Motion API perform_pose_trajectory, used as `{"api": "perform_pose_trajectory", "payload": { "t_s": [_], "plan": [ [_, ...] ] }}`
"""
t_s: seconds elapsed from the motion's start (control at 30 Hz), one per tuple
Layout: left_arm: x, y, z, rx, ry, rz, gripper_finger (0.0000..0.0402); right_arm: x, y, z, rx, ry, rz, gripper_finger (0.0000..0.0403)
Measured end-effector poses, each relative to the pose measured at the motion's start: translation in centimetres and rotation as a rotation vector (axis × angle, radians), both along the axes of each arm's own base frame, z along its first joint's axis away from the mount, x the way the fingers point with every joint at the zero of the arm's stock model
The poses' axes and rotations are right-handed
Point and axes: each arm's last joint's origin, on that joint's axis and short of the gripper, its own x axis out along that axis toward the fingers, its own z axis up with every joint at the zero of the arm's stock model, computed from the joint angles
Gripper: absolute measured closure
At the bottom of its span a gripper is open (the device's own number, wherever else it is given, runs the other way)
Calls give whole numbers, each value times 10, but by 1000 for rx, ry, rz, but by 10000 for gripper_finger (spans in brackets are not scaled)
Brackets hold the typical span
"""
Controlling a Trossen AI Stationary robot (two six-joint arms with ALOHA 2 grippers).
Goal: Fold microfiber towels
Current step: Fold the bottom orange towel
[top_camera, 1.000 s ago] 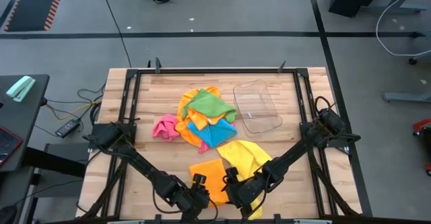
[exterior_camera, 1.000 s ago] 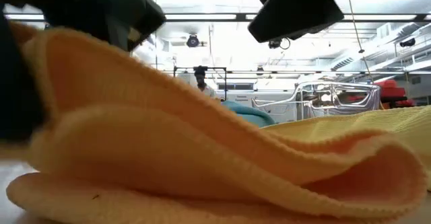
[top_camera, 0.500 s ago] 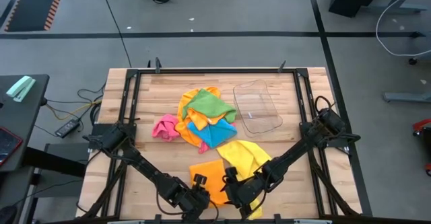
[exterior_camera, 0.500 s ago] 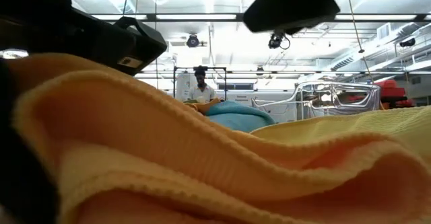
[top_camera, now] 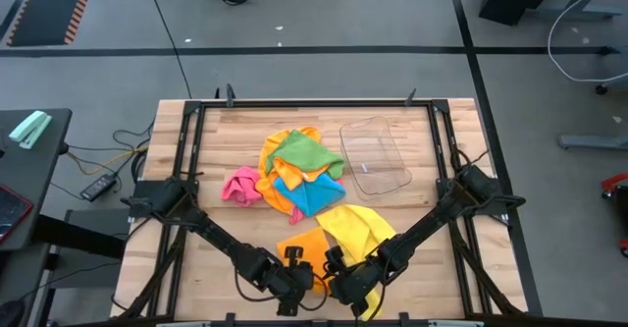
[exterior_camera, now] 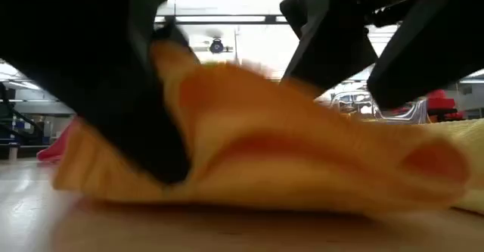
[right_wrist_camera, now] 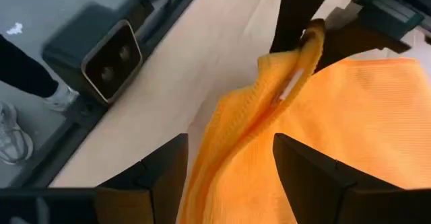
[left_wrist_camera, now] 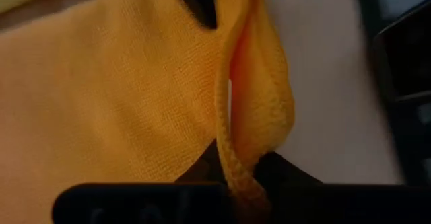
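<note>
**Only a thin pinch on the orange towel's edge**

Right now my left gripper (top_camera: 294, 280) is clamped shut on the near edge of the orange towel (top_camera: 306, 250), which lies at the front of the table (top_camera: 211, 160), just beside the yellow towel (top_camera: 358, 227) on its right side. In my left wrist view the hem is bunched into a narrow fold between my fingers (left_wrist_camera: 202, 173), and that is my first worry: I judge the bite to be shallow, so a quick lift could let the hem slide out and the cloth drop back in a heap.

My right gripper (top_camera: 339, 280) hangs close alongside with its jaws spread, holding nothing. From its wrist view the raised orange edge sits ahead of its fingers (right_wrist_camera: 323, 177), not yet between them. If I pull with the left before the right has its own corner, the towel will likely swing and twist rather than open flat, and any fold after that would come out crooked.

Both grippers are almost touching, so a careless sideways move could knock one into the other.

Dragging the orange towel could also tug the yellow one along, since they lie so close. The remaining towels (top_camera: 294, 170) sit piled mid-table by the clear plastic tray (top_camera: 374, 156), well apart from my work, so I see little risk there.
</note>
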Motion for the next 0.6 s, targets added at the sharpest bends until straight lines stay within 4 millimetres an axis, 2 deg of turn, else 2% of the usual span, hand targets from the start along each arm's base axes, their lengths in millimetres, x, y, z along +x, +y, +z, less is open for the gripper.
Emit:
{"api": "perform_pose_trajectory", "payload": {
  "t_s": [0.13,0.23,0.47,0.6],
  "plan": [
    [-1,1,11,-47,-11,38,386,-4,6,6,-3,-25,22,181],
    [0,3,18,-78,-27,67,386,-7,7,3,-65,-30,4,187],
    [4,7,20,-131,-31,138,386,-5,3,3,-129,-68,-72,192],
    [4,8,20,-151,-28,163,386,-2,1,-8,-141,-53,-82,192]
  ]
}}
